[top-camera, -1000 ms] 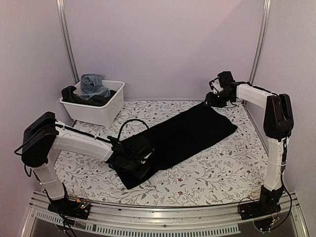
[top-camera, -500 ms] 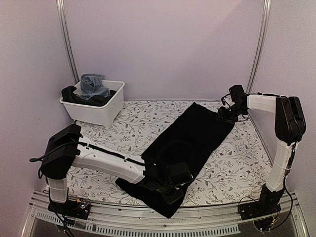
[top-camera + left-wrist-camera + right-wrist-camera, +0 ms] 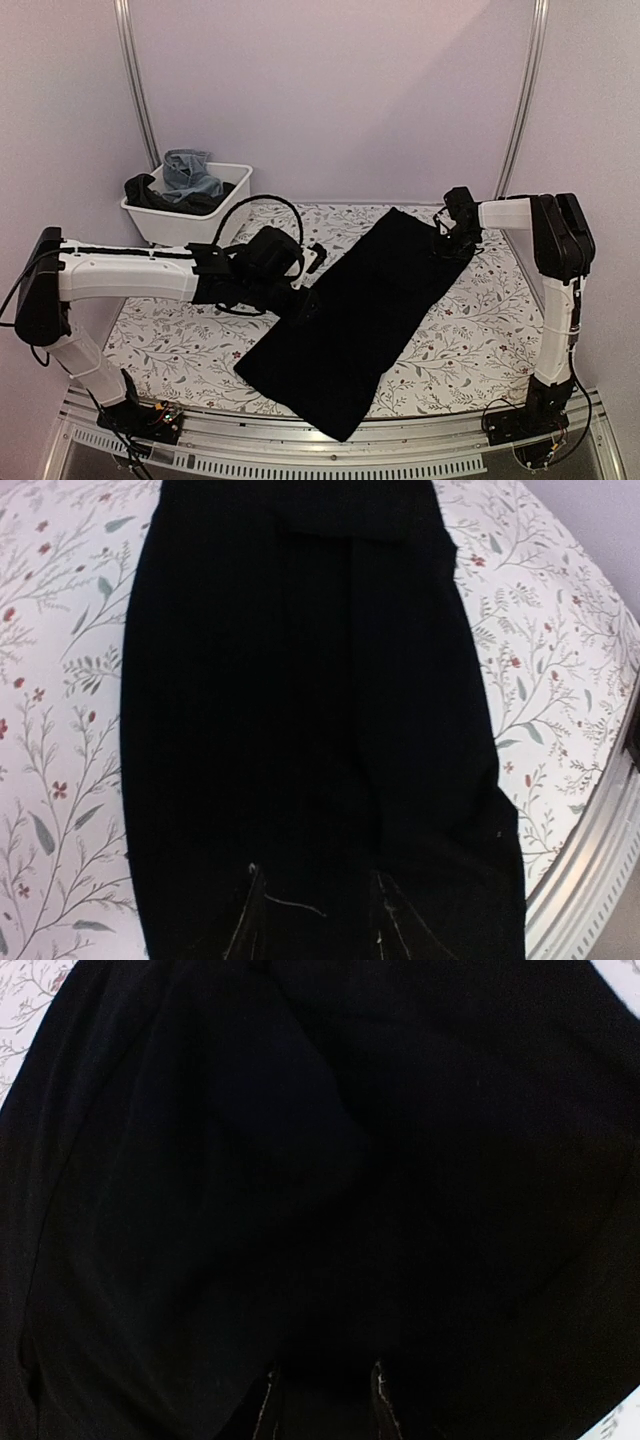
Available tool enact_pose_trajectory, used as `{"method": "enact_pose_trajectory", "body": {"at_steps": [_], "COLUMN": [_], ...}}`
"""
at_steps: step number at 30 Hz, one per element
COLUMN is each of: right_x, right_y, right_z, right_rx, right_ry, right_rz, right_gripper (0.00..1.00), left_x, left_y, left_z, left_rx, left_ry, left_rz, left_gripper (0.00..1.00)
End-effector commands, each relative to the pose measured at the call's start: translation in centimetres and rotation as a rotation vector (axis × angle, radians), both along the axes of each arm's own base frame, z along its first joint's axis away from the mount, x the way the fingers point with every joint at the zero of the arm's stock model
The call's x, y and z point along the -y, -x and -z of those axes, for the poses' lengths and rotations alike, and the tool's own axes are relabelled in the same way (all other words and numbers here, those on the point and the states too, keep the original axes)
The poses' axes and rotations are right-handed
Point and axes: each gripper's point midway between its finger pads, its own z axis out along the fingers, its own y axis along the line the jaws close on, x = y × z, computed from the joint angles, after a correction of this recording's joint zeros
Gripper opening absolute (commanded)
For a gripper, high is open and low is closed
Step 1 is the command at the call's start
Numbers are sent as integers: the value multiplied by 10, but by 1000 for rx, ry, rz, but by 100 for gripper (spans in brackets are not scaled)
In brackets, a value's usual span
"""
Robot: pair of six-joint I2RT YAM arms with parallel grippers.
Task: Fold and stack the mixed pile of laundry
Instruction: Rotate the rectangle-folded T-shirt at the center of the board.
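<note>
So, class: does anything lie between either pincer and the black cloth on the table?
Nothing visible does. The left pincer sits at the left edge of the black cloth, the right pincer at its far end; wrist views show only cloth under the fingers. The white bin stands far left.

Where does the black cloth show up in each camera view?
Top external: cloth lies diagonally, from the front edge to the far right.
Left wrist: cloth runs down the middle.
Right wrist: cloth fills nearly the whole picture.
Shared landmark: floral cover, at both sides in left wrist, top-left corner in right wrist.
</note>
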Motion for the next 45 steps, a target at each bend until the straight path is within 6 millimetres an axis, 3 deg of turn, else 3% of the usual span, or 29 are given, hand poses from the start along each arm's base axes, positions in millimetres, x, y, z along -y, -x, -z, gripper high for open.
{"method": "enact_pose_trajectory", "body": {"at_steps": [1, 6, 7, 10, 14, 18, 23, 27, 28, 32, 35, 38, 41, 45], "right_x": [13, 3, -3, -36, -68, -81, -88, -83, -83, -77, -76, -75, -76, -79], "right_y": [-7, -42, -47, -78, -98, -110, -121, -113, -111, -98, -84, -66, -44, -22], "right_z": [43, 46, 53, 38, 51, 51, 31, -4, -31, -84, -99, -94, -73, -47], "right_rx": [-76, -52, -59, 15, 49, 103, 175, 223, 265, 324, 312, 254, 179, 123], "right_ry": [142, 249, 263, 279, 267, 240, 236, 221, 207, 170, 125, 82, 47, 8], "right_rz": [9, -32, -63, -136, -187, -191, -196, -171, -163, -145, -149, -158, -171, -195], "right_gripper": [28, 26, 26, 25, 24, 23, 25, 40, 44, 52, 54, 54, 53, 48], "left_x": [-44, -85, -91, -98, -106, -100, -74, -70, -69, -65, -65, -54, -39, -27], "left_y": [-22, -42, -44, -44, -40, -25, -3, 0, 2, 15, 33, 64, 94, 106], "left_z": [17, 26, 31, 50, 78, 82, 83, 103, 107, 128, 143, 153, 157, 150], "left_rx": [-32, -58, -68, -88, -110, -93, -49, -69, -72, -101, -126, -172, -211, -227], "left_ry": [-15, 2, -5, -51, -164, -186, -224, -294, -308, -358, -438, -466, -454, -421], "left_rz": [-140, -267, -282, -274, -268, -218, -105, -92, -82, -43, -10, 47, 110, 145], "left_gripper": [35, 35, 35, 35, 30, 28, 28, 27, 26, 26, 24, 24, 23, 24]}}
